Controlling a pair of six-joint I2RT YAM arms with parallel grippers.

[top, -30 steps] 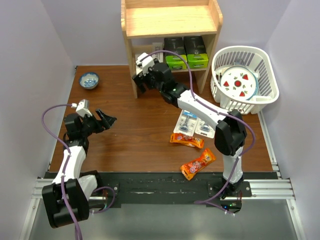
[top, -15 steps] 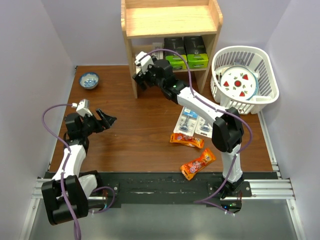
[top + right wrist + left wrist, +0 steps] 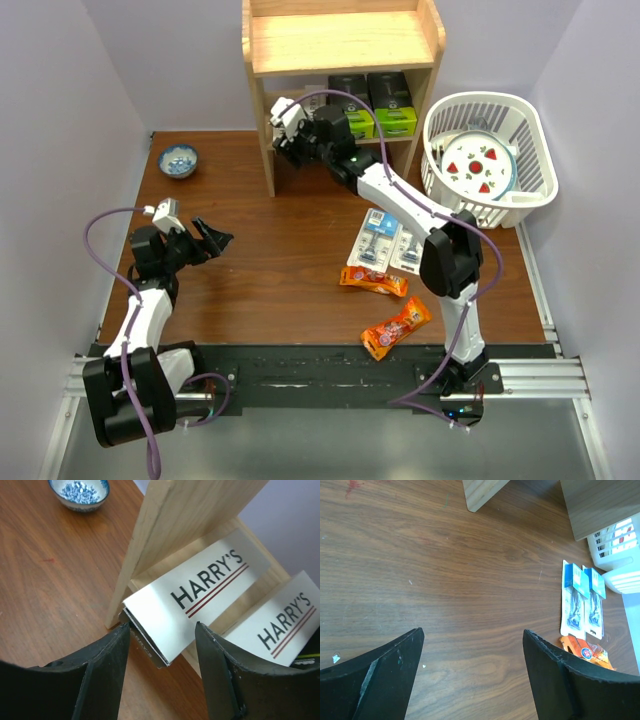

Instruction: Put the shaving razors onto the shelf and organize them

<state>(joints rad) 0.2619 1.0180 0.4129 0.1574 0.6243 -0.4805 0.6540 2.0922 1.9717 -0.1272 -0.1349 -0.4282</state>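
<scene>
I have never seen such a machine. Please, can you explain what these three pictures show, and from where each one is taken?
These are two robot arms bolted at the near edge of a table, each ending in a two-finger gripper. The wide picture is taken from above; the other two come from cameras on the wrists, so the black shapes are each gripper's own fingers. The right gripper holds a HARRY'S box by its end at the lower board of the wooden shelf, beside a second HARRY'S box. The left gripper is open and empty. On the table lie two blister cards of razors, two orange snack packets, a small blue bowl and a white basket.
</scene>
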